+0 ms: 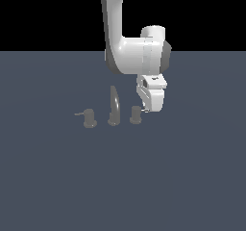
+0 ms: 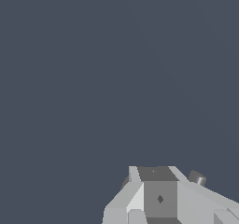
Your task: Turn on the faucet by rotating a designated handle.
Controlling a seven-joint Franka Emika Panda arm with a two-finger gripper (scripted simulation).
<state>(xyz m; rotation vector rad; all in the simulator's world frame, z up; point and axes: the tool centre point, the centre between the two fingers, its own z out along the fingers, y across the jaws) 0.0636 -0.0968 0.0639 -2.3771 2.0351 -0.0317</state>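
Note:
The faucet stands on the dark floor in the exterior view, its tall tapered spout in the middle. The handle, a short grey cylinder on a flared base, is on the exterior view's right of the spout. Its thin pale lever points toward my gripper. The gripper hangs just beside that handle, fingertips at the lever's end, and looks shut on nothing. In the wrist view the fingers sit together with no gap, and a small grey cylinder end shows beside them.
A second, similar handle with a duller grey lever stands on the exterior view's left of the spout. The white arm rises above the faucet. A flat dark blue-grey floor lies all around.

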